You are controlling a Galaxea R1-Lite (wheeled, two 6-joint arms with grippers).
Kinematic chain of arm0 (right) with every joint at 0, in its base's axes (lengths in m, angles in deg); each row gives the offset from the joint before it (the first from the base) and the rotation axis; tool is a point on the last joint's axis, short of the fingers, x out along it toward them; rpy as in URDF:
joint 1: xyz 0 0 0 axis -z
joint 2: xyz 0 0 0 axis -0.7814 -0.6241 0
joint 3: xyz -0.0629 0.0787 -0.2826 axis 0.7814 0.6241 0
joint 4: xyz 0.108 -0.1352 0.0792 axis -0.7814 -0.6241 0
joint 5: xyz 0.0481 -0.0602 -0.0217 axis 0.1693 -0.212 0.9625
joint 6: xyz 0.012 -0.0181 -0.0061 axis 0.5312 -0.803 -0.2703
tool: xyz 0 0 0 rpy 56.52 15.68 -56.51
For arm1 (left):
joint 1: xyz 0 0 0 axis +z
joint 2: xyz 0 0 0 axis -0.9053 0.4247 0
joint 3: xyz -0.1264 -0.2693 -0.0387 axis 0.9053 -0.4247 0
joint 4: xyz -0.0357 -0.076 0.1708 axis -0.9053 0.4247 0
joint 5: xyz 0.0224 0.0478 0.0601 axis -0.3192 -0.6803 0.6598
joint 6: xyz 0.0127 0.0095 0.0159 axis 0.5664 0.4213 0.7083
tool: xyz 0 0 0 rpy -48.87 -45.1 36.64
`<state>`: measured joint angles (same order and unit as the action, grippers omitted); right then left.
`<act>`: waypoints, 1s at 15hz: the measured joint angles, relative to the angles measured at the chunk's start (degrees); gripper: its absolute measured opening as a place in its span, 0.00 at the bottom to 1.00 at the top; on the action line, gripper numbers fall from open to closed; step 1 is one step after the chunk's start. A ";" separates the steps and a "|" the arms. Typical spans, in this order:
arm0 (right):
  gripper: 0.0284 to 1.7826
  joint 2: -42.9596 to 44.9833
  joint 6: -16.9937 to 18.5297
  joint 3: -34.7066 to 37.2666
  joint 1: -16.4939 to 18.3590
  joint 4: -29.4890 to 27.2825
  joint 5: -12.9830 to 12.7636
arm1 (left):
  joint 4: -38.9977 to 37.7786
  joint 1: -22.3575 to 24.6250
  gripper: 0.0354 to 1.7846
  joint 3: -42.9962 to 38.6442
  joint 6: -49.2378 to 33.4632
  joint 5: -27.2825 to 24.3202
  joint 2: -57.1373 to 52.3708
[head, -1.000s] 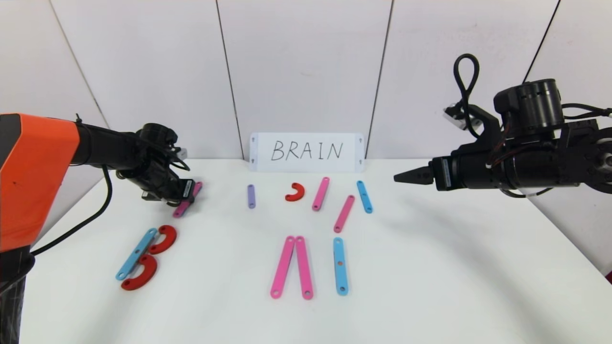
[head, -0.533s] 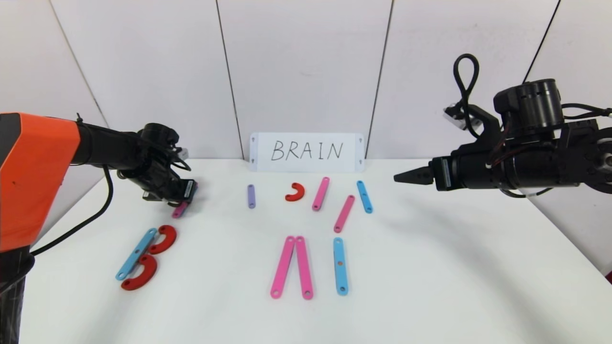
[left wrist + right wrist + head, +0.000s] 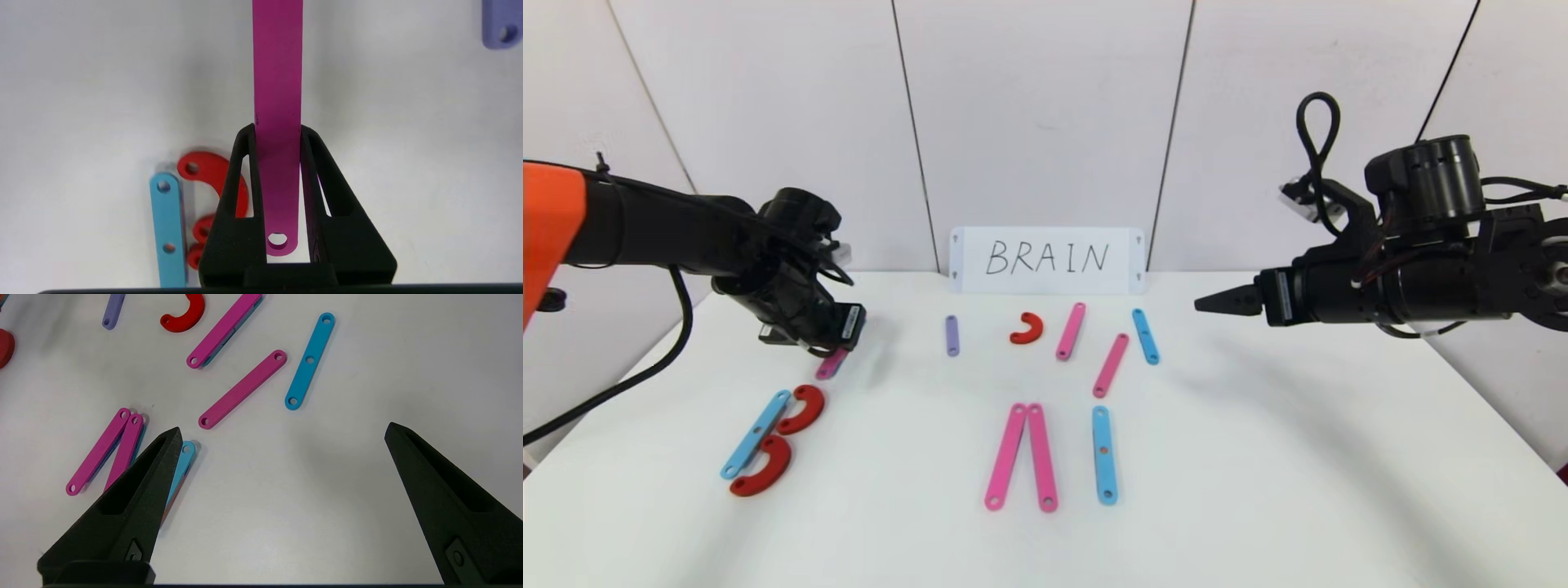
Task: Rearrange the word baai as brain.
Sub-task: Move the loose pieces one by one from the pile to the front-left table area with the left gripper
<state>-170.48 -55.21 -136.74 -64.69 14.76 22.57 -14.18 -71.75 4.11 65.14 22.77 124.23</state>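
Observation:
My left gripper (image 3: 840, 341) is at the table's far left, shut on a pink strip (image 3: 831, 364). In the left wrist view the strip (image 3: 278, 81) runs between the two black fingers (image 3: 241, 171), which press its edges. Just in front lies a B made of a blue strip (image 3: 756, 433) and two red curves (image 3: 803, 408). The middle holds a purple strip (image 3: 952, 335), a red curve (image 3: 1028, 328), two slanted pink strips (image 3: 1071, 331), a blue strip (image 3: 1145, 336), a pink inverted V (image 3: 1021, 456) and a blue upright (image 3: 1103, 454). My right gripper (image 3: 284, 428) hangs open and empty above the right side.
A white card with handwritten BRAIN (image 3: 1046, 260) leans against the back wall. The white table (image 3: 1298, 457) has bare surface on the right and along the front edge. The wall panels close off the back.
My left arm has risen and drawn the pink strip slightly nearer; the strip's far end is now hidden behind the gripper. The right arm has not moved.

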 joint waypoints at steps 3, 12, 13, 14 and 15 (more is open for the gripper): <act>0.97 0.00 0.09 0.00 0.02 -0.07 -0.11 | 2.56 -3.22 0.15 -6.27 -5.29 0.20 -4.40; 0.97 -0.30 -0.09 0.61 -0.50 0.09 -0.17 | 2.40 -8.46 0.15 -18.48 -12.23 0.56 -8.11; 0.97 -0.33 -0.06 0.61 -0.50 0.09 -0.20 | 2.15 -8.68 0.15 -19.01 -12.23 0.61 -8.02; 0.97 -0.35 -0.09 0.61 -0.50 0.09 -0.20 | 1.94 -8.74 0.15 -19.27 -12.23 0.65 -7.80; 0.97 -0.38 -0.06 0.61 -0.52 0.09 -0.22 | 1.94 -8.74 0.15 -19.44 -12.23 0.95 -7.55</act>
<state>-170.86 -55.27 -136.13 -65.21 14.84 22.35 -12.24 -80.49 -15.34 52.91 23.72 116.69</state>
